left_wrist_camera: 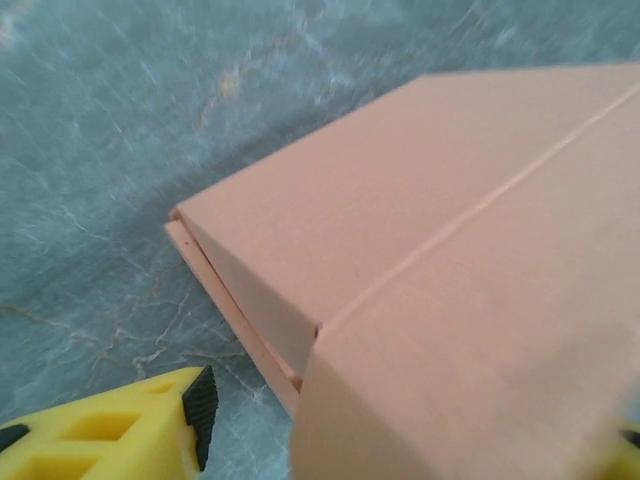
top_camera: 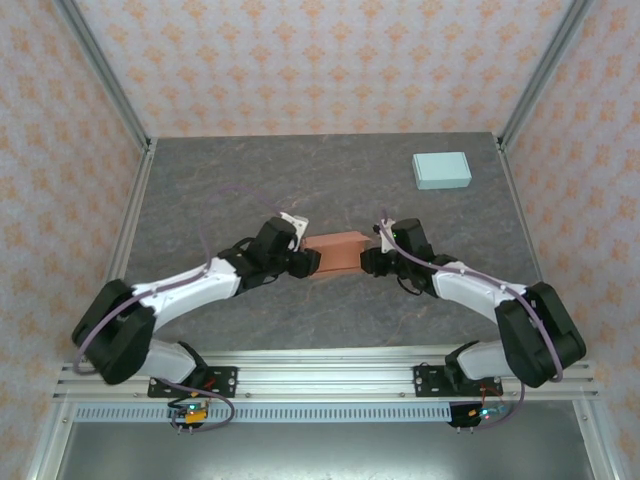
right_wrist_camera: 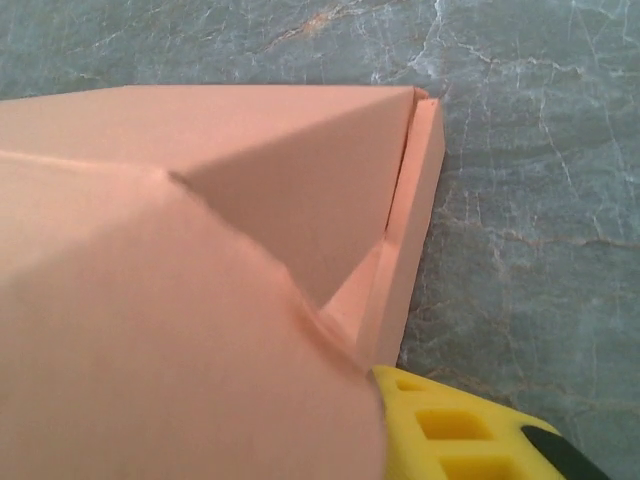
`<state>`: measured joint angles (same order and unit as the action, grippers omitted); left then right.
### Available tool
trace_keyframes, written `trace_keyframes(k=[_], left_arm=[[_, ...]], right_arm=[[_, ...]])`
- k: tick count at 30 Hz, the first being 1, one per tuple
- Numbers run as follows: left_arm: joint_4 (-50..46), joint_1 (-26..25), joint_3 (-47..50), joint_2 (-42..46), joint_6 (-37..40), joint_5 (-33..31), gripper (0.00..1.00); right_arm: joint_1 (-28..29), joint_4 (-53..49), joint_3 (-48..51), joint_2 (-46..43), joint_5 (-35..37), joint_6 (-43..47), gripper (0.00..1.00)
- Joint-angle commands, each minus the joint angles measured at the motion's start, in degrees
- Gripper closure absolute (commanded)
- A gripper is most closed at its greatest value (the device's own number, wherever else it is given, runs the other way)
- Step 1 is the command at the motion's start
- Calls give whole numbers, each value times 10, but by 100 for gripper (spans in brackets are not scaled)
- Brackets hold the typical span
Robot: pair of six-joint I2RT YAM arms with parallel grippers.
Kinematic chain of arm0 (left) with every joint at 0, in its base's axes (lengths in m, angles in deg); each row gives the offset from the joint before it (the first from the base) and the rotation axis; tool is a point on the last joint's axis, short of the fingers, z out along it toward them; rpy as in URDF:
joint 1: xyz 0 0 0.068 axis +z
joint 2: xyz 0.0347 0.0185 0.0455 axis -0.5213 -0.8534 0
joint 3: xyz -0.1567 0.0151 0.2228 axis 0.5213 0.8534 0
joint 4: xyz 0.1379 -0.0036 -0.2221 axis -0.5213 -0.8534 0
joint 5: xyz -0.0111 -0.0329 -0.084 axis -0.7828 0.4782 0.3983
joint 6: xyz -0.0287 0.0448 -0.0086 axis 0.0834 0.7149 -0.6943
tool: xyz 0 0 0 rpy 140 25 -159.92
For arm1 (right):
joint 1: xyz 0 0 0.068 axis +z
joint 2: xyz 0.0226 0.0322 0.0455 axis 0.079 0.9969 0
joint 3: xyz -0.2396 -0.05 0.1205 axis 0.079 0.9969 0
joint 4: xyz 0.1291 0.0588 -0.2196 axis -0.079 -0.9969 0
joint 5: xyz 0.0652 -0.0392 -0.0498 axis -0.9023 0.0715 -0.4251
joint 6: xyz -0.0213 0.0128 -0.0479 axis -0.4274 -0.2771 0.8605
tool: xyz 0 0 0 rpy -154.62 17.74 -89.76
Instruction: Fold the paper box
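Broadly, everything sits mid-tabletop [top_camera: 230, 180], with both arms reaching inward to meet at one thing. On the left, the left claw [top_camera: 306, 263] stands at the left end of the paper box [top_camera: 337, 254]. Its wrist camera shows one yellow finger [left_wrist_camera: 140, 435] with a black pad, clear of the box's edge with bare tabletop between them. A sliver of the other finger shows at the far side, so the jaws are spread and grip nothing.

The box, salmon-coloured card, lies flat between the two claws. Its long axis runs left to right from one claw to the other, and one layered edge gapes slightly.

At its right end is the right claw [top_camera: 369, 262]. One yellow finger [right_wrist_camera: 450, 435] shows just beside the box's corner and the other is hidden behind card, so I cannot tell whether it grips. Both arms look equally near, so any next press likely comes inward along that axis. Well apart, back right, lies a pale blue box [top_camera: 441, 170].
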<state>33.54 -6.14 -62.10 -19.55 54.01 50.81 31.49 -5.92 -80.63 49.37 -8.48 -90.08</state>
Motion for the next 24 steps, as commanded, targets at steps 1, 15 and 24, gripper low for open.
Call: trace_keyframes(k=[1,15,24], left_arm=[[4,-3,14,61,4,-17,35],[-103,55,-73,42,-71,-167,30],[-134,75,-227,-132,54,-14,39]], right_arm=[[3,23,13,-41,4,21,65],[3,-45,51,-239,-8,18,37],[-7,-17,23,-274,73,18,28]])
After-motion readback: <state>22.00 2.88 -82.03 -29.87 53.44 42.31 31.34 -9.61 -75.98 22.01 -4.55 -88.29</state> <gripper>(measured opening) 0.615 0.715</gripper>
